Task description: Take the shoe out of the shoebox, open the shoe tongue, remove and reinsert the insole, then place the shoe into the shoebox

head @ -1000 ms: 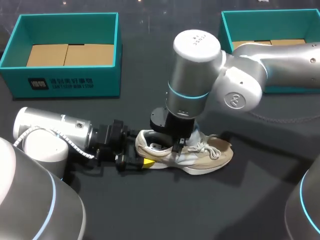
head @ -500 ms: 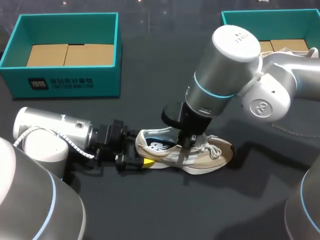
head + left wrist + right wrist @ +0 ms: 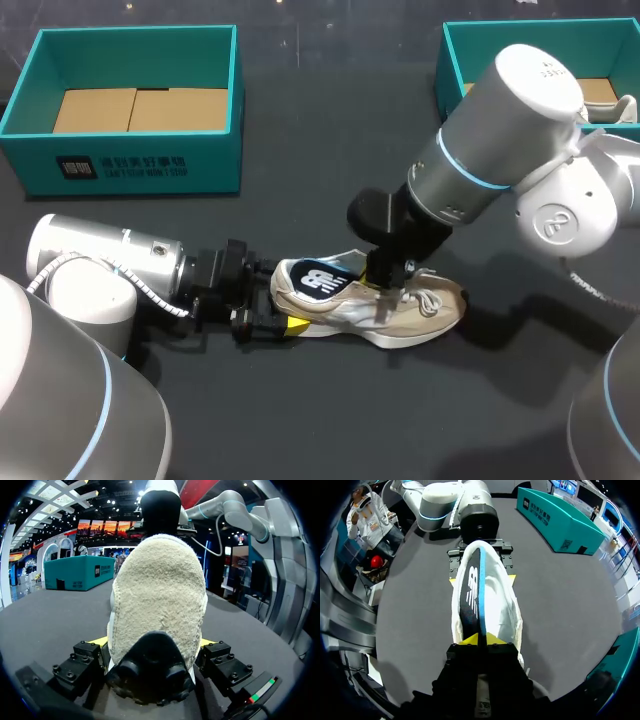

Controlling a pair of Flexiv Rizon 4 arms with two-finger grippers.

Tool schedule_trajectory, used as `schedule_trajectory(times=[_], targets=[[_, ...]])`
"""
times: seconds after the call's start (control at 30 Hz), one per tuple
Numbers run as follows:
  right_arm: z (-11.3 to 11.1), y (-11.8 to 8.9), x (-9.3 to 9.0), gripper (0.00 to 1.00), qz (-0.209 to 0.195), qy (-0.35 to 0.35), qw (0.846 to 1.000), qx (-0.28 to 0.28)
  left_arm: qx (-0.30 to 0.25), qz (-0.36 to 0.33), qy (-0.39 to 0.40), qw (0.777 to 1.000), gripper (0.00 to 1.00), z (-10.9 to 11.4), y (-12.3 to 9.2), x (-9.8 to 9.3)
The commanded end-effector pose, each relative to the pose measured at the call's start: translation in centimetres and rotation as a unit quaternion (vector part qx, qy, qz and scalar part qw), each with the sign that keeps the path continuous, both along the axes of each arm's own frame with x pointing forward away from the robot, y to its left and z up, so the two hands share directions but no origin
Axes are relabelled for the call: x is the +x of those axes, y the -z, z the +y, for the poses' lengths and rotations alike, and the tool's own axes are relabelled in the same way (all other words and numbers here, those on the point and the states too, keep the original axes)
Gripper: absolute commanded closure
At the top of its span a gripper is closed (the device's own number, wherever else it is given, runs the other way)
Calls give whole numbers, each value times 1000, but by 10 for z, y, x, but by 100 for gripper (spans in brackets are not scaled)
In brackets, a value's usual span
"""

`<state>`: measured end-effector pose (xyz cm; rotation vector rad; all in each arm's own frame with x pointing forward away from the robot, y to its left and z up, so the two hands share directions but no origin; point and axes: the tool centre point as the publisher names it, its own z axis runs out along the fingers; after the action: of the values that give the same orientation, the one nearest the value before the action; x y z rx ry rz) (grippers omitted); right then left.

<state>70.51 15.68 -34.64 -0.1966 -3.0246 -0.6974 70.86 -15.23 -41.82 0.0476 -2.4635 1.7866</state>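
Observation:
A beige and white shoe lies on its sole mid-table, toe to the right. Low at its heel, my left gripper has a yellow-tipped finger against each side of the shoe, but it is open around it. My right gripper stands above the shoe's opening, shut on the front end of a dark insole with a blue edge and white print. In the right wrist view the insole stands on edge, partly lifted out of the shoe, pinched between the fingers.
A teal shoebox stands at the back left with cardboard on its floor. A second teal box at the back right holds another shoe. The dark table spreads in front of the shoe.
My right arm has swung to the right and drawn back, pulling the insole up out of the shoe's heel end. The left arm and the shoe have stayed put.

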Motion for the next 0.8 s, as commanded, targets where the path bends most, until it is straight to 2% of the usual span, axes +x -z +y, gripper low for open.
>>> schedule_trajectory(times=[0.03,0.4,0.8], targets=[[-4,-6,-2,100,-9,-8,999,35,0,0,0,1000,100,-1,6,1],[15,-24,1,100,-24,-61,997,44,0,0,0,1000,100,-1,6,1],[46,-31,5,100,-9,-103,994,31,0,0,0,1000,100,-1,6,1]])
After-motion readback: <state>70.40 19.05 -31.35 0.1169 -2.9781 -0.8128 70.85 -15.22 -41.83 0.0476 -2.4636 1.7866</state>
